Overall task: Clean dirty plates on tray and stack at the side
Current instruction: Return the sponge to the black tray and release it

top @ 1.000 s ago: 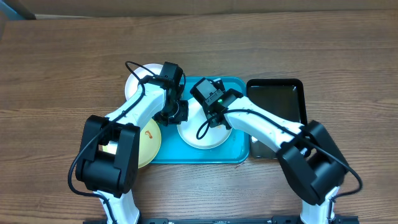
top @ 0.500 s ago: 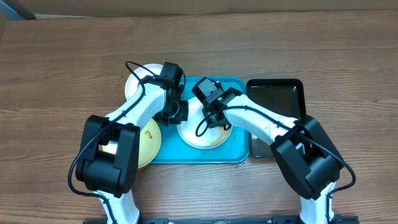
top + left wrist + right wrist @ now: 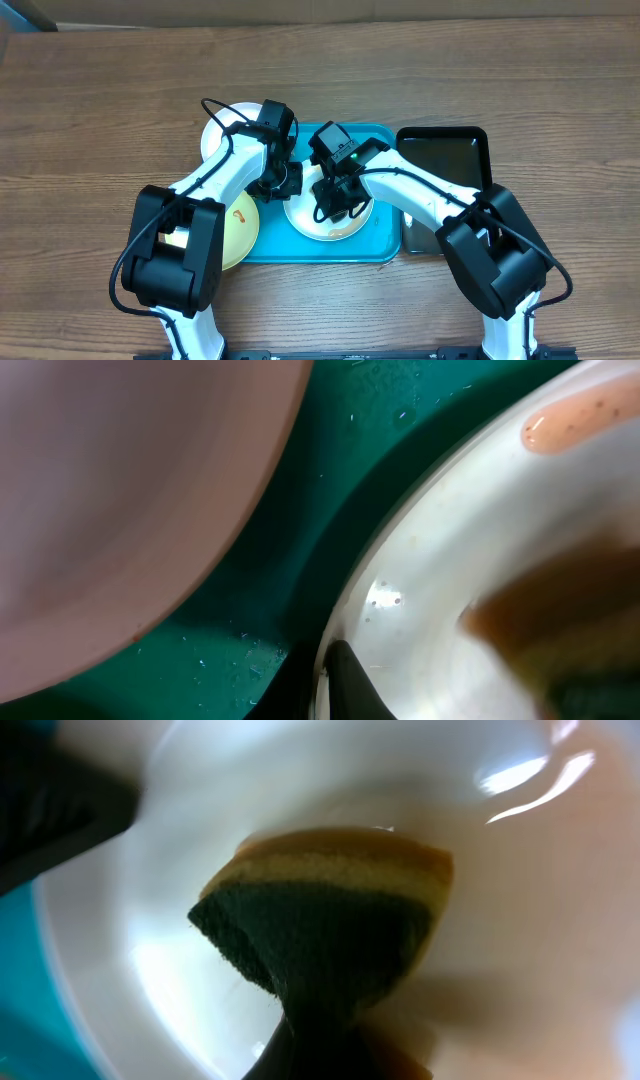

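My right gripper (image 3: 340, 200) pinches the sponge (image 3: 330, 910) on the white plate (image 3: 302, 218) in the turquoise tray (image 3: 382, 245). I cannot tell my left gripper's (image 3: 285, 180) grip at its rim. Hard scrubbing may skid the plate.

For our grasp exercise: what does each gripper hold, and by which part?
The right gripper pinches the sponge by its squeezed near end. The left gripper sits at the rim of the white plate; a clamp cannot be confirmed.
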`<state>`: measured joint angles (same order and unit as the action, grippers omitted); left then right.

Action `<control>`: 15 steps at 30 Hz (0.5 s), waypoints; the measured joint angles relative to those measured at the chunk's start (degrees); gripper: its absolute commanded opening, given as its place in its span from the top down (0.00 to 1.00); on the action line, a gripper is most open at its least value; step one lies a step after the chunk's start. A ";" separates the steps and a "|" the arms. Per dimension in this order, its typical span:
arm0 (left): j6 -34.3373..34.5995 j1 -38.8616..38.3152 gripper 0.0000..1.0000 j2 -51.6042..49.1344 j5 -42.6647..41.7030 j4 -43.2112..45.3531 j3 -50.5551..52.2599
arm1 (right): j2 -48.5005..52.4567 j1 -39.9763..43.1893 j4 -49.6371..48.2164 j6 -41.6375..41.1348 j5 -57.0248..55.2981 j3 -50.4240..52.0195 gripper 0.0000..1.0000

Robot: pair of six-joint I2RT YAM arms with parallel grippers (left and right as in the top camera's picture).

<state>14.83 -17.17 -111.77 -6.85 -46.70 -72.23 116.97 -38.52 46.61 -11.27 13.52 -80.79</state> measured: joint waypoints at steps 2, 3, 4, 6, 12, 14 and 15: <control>-0.02 0.00 0.91 0.00 0.02 -0.02 0.00 | 0.00 1.16 1.90 0.90 4.28 -0.81 0.96; -0.02 0.00 0.91 0.00 0.02 0.00 0.00 | -0.02 2.05 2.93 1.29 6.56 -1.44 0.96; 0.00 0.00 0.91 0.00 0.02 0.02 0.00 | -0.17 3.43 4.02 1.79 8.92 -2.38 0.96; 0.00 0.00 0.91 0.00 0.02 0.04 0.00 | -1.09 6.60 6.19 2.47 12.00 -3.96 0.96; 0.00 0.00 0.89 0.00 -0.02 0.09 0.07 | -9.64 20.81 15.85 4.17 15.02 -6.25 0.96; 0.00 0.00 0.82 0.00 -0.02 0.11 0.11 | -11.45 25.38 19.39 4.52 14.14 -6.47 0.96; 0.02 0.00 0.80 0.00 -0.04 0.15 0.11 | -11.89 27.52 20.55 4.66 13.29 -6.47 0.96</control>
<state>14.85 -17.17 -111.77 -6.90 -46.54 -72.12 105.08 -11.00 67.16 -6.61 26.81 -87.26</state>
